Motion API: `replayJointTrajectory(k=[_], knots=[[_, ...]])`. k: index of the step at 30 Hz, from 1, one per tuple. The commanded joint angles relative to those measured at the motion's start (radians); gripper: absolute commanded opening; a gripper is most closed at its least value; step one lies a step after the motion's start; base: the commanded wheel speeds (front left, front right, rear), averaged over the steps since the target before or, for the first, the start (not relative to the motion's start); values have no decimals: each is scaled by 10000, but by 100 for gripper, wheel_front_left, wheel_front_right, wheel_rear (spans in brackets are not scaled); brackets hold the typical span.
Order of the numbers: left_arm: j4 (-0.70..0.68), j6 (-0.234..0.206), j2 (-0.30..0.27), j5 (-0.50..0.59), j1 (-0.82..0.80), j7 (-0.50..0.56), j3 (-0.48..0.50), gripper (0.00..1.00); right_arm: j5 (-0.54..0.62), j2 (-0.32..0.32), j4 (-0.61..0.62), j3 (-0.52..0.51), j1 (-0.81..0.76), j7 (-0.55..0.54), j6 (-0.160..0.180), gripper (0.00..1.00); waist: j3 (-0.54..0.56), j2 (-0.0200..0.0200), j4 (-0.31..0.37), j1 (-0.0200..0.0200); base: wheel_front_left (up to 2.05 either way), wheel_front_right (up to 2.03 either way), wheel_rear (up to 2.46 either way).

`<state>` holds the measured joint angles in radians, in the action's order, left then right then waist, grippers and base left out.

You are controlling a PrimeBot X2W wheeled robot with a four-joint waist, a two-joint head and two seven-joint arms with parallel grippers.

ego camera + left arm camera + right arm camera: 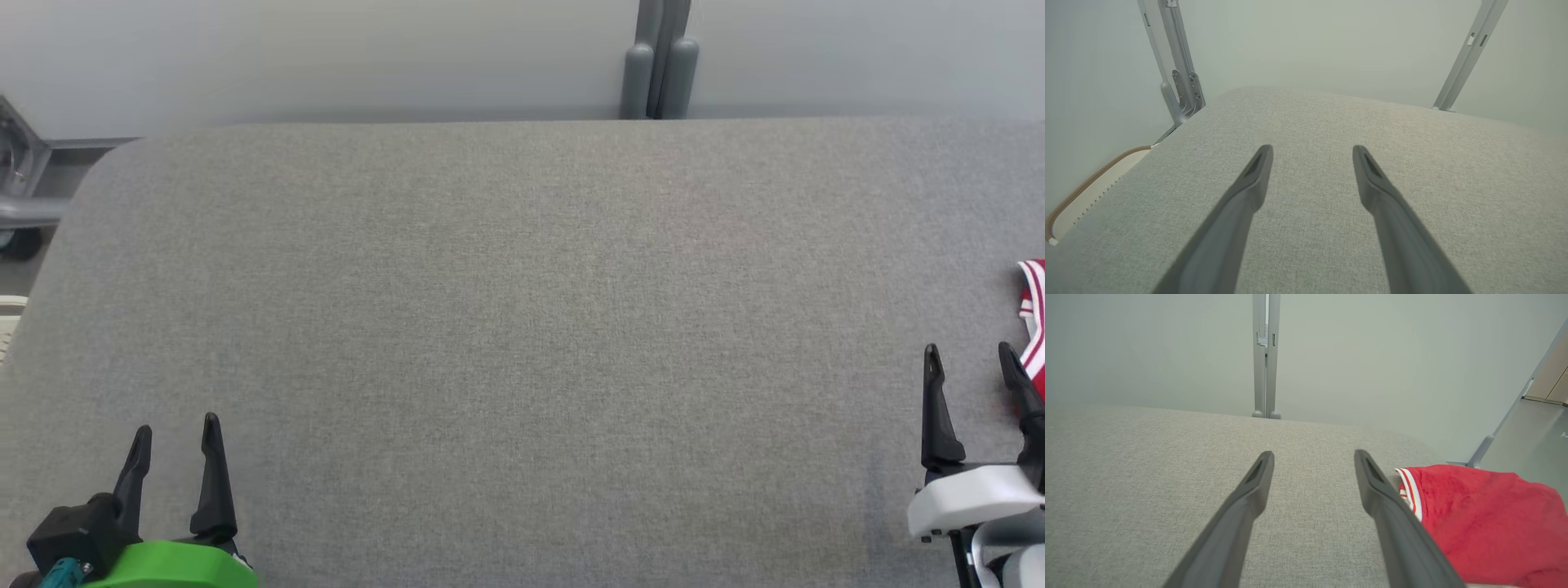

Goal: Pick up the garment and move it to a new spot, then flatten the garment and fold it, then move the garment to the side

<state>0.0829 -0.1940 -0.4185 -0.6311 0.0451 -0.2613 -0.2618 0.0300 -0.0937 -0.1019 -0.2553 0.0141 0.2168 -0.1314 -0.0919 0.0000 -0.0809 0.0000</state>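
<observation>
The garment (1486, 522) is red with a red-and-white striped edge and lies crumpled at the far right of the grey table; in the head view just a strip of the garment (1033, 318) shows at the right border. My right gripper (971, 359) hovers just left of it, open and empty, its right finger beside the striped edge. In the right wrist view the right gripper (1314, 457) has bare table between its fingers. My left gripper (177, 437) stands open and empty at the lower left, also seen as the left gripper (1312, 152) over bare fabric.
The grey fabric-covered table (506, 327) spans the head view, its back edge against a pale wall. A grey post (660, 61) rises behind the back edge. Metal frame legs (1177, 73) stand off the table's left corner.
</observation>
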Motion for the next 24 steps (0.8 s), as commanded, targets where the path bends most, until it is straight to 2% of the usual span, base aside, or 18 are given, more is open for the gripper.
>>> replayJointTrajectory(k=[1,5,11,24], knots=[[81,147,121,110,170,-44,153,100,261,88,-52,-78,-208,151,14,100,698,0,-581,0,0,0,0],[232,480,411,457,413,-44,455,100,705,259,-186,-187,-458,322,14,100,937,0,-594,0,0,0,0],[402,885,708,805,526,-40,784,100,781,381,-170,-295,-569,433,14,100,1138,0,-469,0,0,0,0],[647,1373,1066,1244,616,-39,1148,100,562,419,-406,-262,-688,468,14,100,1395,0,-155,0,0,0,0]])
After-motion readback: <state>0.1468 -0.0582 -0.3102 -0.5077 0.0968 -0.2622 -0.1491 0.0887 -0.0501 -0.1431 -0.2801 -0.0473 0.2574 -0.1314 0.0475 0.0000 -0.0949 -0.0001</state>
